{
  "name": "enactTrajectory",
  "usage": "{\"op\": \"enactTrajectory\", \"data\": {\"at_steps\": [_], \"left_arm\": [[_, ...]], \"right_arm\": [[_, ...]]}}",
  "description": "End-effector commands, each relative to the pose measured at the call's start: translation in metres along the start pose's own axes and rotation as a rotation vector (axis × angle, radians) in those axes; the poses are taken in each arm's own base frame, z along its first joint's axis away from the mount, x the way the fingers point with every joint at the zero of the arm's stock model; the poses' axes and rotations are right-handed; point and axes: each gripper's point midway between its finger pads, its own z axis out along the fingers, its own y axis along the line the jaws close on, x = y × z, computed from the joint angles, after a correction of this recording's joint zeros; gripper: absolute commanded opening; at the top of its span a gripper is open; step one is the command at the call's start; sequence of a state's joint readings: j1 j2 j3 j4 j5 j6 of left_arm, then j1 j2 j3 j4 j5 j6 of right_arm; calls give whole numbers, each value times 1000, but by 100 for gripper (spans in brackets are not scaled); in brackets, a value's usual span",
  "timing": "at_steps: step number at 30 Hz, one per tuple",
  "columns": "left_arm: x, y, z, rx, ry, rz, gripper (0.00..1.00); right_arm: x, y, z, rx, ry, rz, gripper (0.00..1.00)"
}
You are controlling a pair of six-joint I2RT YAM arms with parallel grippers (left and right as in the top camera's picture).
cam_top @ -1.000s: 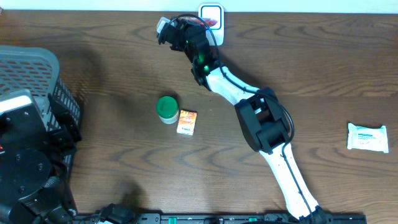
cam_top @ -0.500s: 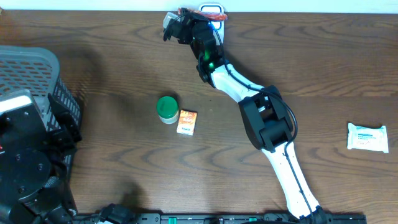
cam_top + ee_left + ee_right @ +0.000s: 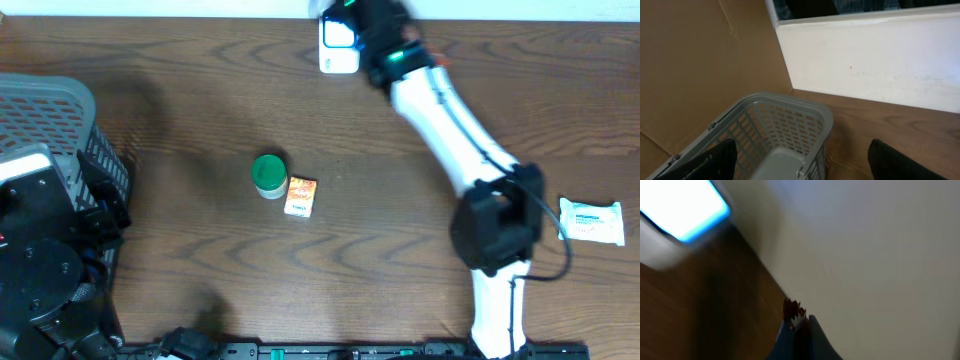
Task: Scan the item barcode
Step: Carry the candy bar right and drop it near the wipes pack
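Note:
My right gripper (image 3: 797, 330) is shut on a thin sachet; only its red-and-white serrated edge (image 3: 792, 309) shows between the blue fingers (image 3: 817, 337). The white scanner (image 3: 338, 40) with its lit blue window stands at the table's far edge; in the blurred right wrist view the scanner (image 3: 680, 215) sits at the upper left. In the overhead view the right gripper (image 3: 365, 18) is just right of the scanner, against the wall. My left gripper (image 3: 802, 146) hangs open with nothing in it above the grey basket (image 3: 785, 107).
A green-lidded jar (image 3: 268, 174) and a small orange box (image 3: 301, 196) lie side by side mid-table. A white wipes pack (image 3: 590, 220) lies at the right. The grey basket (image 3: 50, 105) and the left arm's black bulk (image 3: 45, 270) fill the left side.
The right arm has swung to the right along the far edge, carrying the sachet from the scanner's left side across to its right. The left arm has stayed still.

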State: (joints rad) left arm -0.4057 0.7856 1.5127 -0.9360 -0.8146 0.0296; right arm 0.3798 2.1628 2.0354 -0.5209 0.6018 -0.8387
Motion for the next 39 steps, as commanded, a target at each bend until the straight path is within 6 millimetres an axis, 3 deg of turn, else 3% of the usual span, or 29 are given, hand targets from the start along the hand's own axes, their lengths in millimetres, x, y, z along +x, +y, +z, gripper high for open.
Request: {"op": "enactTrajectory", "data": {"at_steps": [1,4,9,13,16,18,19,20,21,23,24,26,29,31,35,36,37,39], "left_arm": [[1,1,1,-13,3,2,84],[1,1,1,-13,3,2,84],[1,1,1,-12,3,2,84],[1,1,1,-13,3,2,84],[1,1,1,-12,3,2,84],[1,1,1,-12,3,2,84],[1,1,1,-12,3,2,84],[1,1,1,-13,3,2,84],[1,1,1,-13,3,2,84],[1,1,1,-13,3,2,84],[1,1,1,-13,3,2,84],[1,1,1,-13,3,2,84],[1,1,1,-13,3,2,84],[1,1,1,-13,3,2,84],[1,1,1,-13,3,2,84],[1,1,1,-12,3,2,84],[1,1,1,-13,3,2,84],[1,1,1,-13,3,2,84]], "right_arm": [[94,-22,19,63,315,98,1],[170,-18,29,-2,502,176,1],[274,-21,51,0,689,425,1],[375,-4,56,-2,872,526,1],[421,13,56,6,942,634,1],[439,24,59,-14,945,732,1],[442,28,61,-30,939,779,7],[440,32,62,-62,921,828,40],[434,33,61,-98,902,842,99],[417,30,61,-141,860,858,99],[397,29,61,-195,807,877,99],[352,32,58,-330,686,921,99],[270,38,33,-578,489,978,99],[212,43,0,-731,407,1060,99],[127,56,-57,-965,281,1137,99],[98,65,-79,-1067,245,1160,99],[56,82,-116,-1253,233,1202,99],[20,98,-150,-1422,175,1153,99]]}}
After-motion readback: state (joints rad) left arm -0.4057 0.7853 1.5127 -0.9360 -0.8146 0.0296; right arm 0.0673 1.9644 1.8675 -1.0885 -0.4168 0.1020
